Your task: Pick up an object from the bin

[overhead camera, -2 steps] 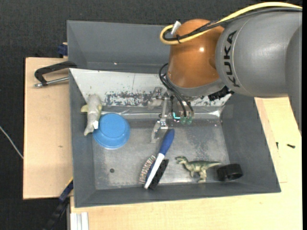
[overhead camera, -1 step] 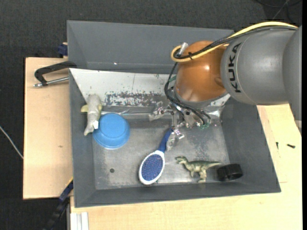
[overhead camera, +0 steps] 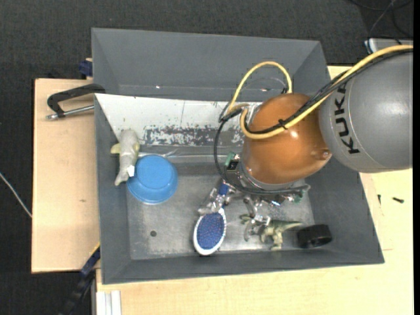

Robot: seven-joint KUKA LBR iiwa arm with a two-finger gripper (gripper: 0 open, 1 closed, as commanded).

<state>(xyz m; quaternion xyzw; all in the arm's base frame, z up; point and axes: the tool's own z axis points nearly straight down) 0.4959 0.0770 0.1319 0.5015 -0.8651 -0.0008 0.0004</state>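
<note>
End effector (overhead camera: 261,210), grip state hidden under its orange cover, sits toward the bin's (overhead camera: 197,64) lower-right corner just by a small green toy (overhead camera: 272,230), probably the target: centre on it, clear the blue brush (overhead camera: 210,231).

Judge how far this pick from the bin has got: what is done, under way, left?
Done: the claw sits low in the bin, just above small toy figures between the blue brush and a black piece. Under way: apparently lining up there; nothing looks lifted. Left: gripping one thing and raising it out. The blue cup sits apart at the left.
</note>
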